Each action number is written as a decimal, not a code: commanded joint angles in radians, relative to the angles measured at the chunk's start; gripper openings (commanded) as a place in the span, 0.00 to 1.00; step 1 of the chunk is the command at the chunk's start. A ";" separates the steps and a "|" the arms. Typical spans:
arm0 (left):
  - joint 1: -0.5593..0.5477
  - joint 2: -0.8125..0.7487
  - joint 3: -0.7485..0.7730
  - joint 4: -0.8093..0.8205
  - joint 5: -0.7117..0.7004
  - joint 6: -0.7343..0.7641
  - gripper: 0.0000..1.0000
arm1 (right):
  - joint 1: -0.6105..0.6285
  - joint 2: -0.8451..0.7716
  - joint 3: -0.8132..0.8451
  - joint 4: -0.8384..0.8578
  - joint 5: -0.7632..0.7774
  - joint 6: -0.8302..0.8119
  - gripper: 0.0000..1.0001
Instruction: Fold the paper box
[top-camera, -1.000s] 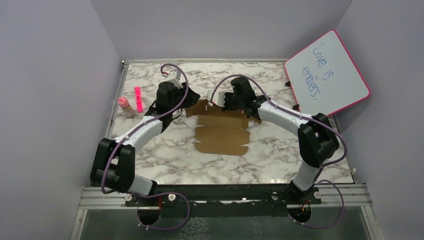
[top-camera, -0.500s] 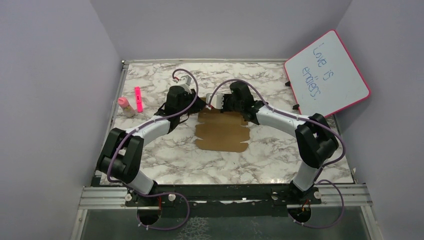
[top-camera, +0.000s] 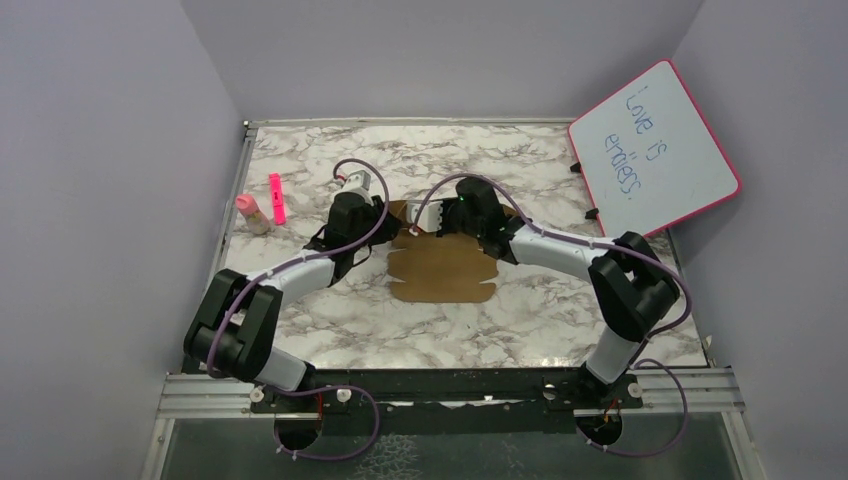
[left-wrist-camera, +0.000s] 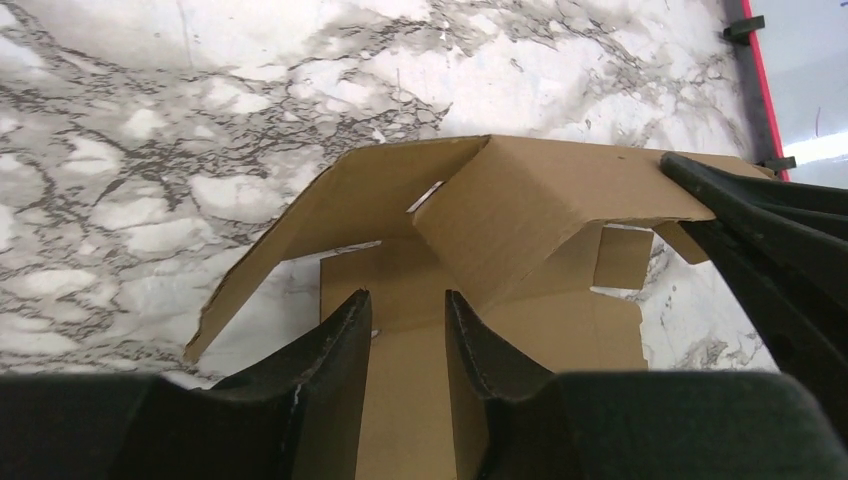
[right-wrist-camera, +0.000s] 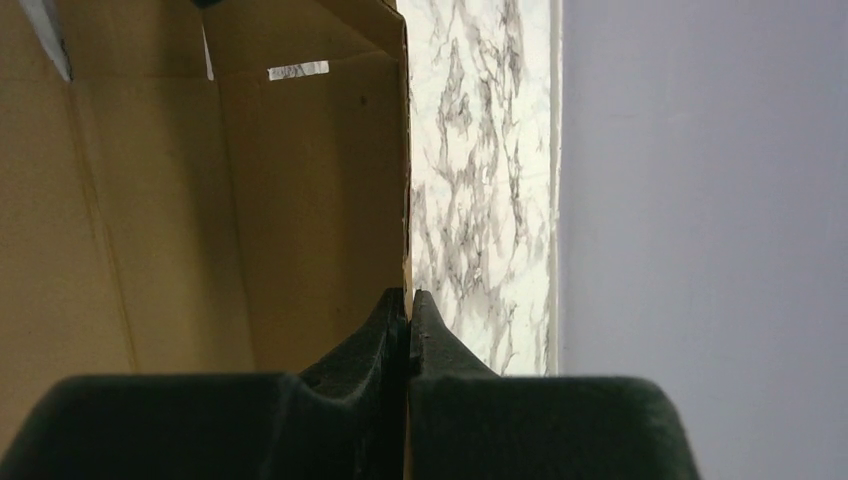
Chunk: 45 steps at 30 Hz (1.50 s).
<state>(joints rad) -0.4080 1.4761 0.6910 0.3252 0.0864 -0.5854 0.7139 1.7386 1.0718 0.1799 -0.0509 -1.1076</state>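
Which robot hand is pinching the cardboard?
The right gripper: its fingers are shut on an edge of the paper box. The left gripper stands open, gripping nothing.

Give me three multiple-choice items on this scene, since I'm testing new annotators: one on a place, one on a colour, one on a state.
1. Where does the pink marker lie?
A by the table's left edge
B by its right edge
C by its near edge

2. What colour is the whiteboard's frame?
A green
B pink
C black

3. How is the right gripper?
A wide open in the air
B shut on an edge of the paper box
C shut on nothing

Answers:
1 A, it lies at the far left in the top view.
2 B, the rim shows pink.
3 B, the right wrist view shows the fingers pinched on a cardboard edge.
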 joint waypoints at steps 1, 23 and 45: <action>-0.004 -0.064 -0.058 0.056 -0.079 -0.017 0.36 | 0.015 -0.046 -0.021 0.066 0.032 -0.033 0.05; -0.009 0.128 -0.071 0.119 -0.049 -0.005 0.43 | 0.070 -0.054 -0.096 0.138 0.083 -0.020 0.05; -0.109 -0.079 -0.163 0.209 -0.068 0.107 0.33 | 0.097 -0.049 -0.188 0.261 0.155 -0.073 0.05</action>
<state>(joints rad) -0.5129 1.4822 0.5713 0.4927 0.0322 -0.4923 0.7952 1.7065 0.9188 0.3763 0.0681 -1.1599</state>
